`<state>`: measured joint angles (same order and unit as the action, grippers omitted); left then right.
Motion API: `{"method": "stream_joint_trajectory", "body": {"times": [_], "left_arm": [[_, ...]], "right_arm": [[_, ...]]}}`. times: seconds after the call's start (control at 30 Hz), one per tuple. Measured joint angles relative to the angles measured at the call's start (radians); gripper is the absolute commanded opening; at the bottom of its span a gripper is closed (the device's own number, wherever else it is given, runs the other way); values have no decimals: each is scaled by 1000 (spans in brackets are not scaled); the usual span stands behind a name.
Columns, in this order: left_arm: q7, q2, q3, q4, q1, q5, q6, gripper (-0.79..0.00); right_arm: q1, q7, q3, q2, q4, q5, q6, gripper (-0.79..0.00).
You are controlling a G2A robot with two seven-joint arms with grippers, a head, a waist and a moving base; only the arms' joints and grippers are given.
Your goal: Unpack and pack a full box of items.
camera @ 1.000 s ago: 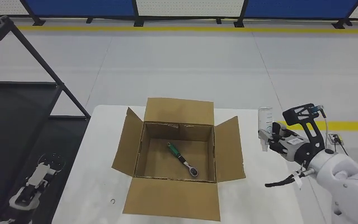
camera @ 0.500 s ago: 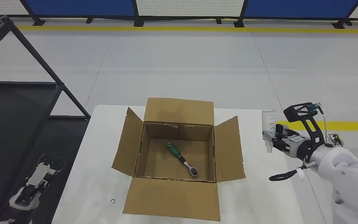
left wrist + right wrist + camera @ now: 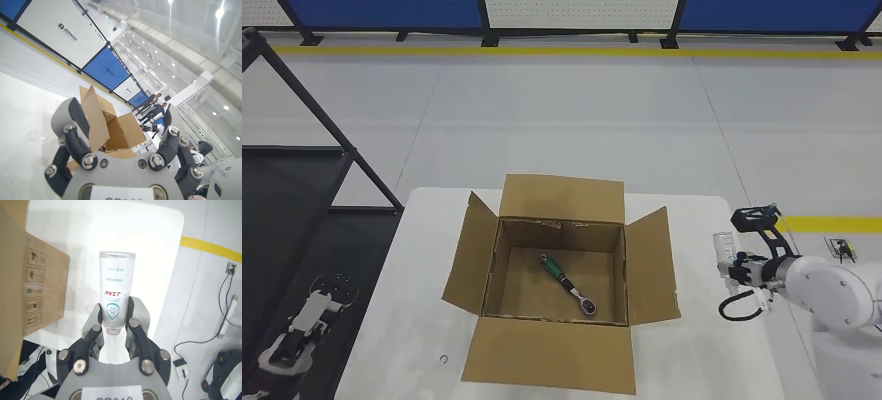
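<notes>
Box (image 3: 547,357), right fingers (image 3: 131,310) clamped on bottle (image 3: 116,285), left fingers (image 3: 78,115) spread

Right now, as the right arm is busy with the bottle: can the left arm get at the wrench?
Probably, from above only: the left gripper is open and empty, the box open-topped, but its side flap stands before the wrench.

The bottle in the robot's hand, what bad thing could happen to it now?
1. The right gripper pinches the clear plastic bottle with the white label only near its neck, so the long body could tip or slip.
2. The bottle is close to the right edge of the white table; set down there, it might fall off.
3. A side flap of the brown cardboard box is near, so a swing toward it could bump it.
</notes>
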<state>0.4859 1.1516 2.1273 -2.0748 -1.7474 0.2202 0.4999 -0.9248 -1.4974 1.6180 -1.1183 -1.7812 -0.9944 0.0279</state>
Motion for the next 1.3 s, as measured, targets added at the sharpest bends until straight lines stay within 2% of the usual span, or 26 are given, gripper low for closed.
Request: {"method": "stream_joint_trajectory", "body": {"times": [0.3,0.6,0.63,0.67,0.83,0.87,0.97,1.0,1.1,1.13,1.3], "left_arm": [[0,0,0,0,0,0,0,0],[0,0,0,0,0,0,0,0],[0,0,0,0,0,0,0,0],[0,0,0,0,0,0,0,0],[0,0,0,0,0,0,0,0],[0,0,0,0,0,0,0,0],[0,0,0,0,0,0,0,0],[0,0,0,0,0,0,0,0],[0,0,0,0,0,0,0,0],[0,0,0,0,0,0,0,0],[0,0,0,0,0,0,0,0]], "right_arm": [[15,91,-47,4,259,36,48,-785],[40,154,-96,5,401,42,42,-785],[44,160,-102,5,412,41,42,-702],[48,163,-108,5,421,41,42,-659],[65,163,-135,6,456,36,35,-542],[68,161,-140,6,462,35,35,-480],[82,155,-155,7,483,30,35,-379],[87,155,-160,7,489,30,34,-274],[93,158,-165,9,496,34,31,-135],[93,158,-166,9,496,35,30,-43],[90,153,-165,14,487,38,22,0]]}}
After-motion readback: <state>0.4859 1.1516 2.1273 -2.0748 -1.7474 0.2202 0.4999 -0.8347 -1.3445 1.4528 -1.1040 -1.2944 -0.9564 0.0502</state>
